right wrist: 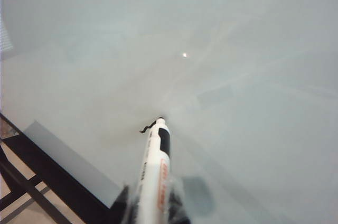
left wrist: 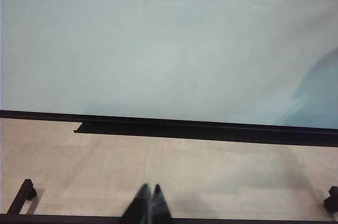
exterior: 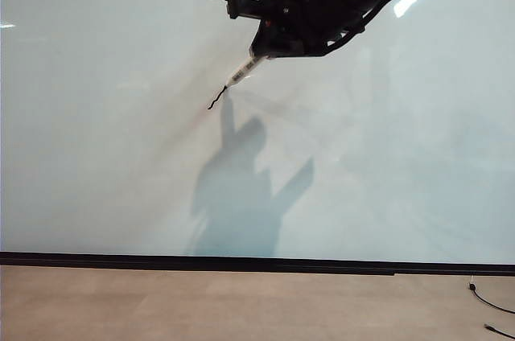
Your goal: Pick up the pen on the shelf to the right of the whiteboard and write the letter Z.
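The pen (exterior: pixel 244 70) is clamped in the fingers of the right gripper (exterior: pixel 269 45), which is held high against the whiteboard (exterior: pixel 96 116). Its long axis slopes from the gripper down and toward the board's left side, so the fine tip leads and the barrel trails back into the fingers. In the right wrist view the pen (right wrist: pixel 155 171) points straight away from the fingers (right wrist: pixel 177 200), its tip meeting the board just beside a short dark stroke (right wrist: pixel 147 127).

Of the letter Z (exterior: pixel 217 100), only fragments are seen on the board: a thin line near the arm's upper body and a short wavy tail below the tip. The letter is judged to be partly drawn, so the coming stroke would have to be pulled along the board from the tip's present spot.

The left gripper (left wrist: pixel 148 205) is well below the board's black bottom strip (left wrist: pixel 211 129), over the floor, fingers pressed together and holding nothing. Nothing stands between the tip and bare board; only the arm's shadow (exterior: pixel 241 188) lies beneath it.
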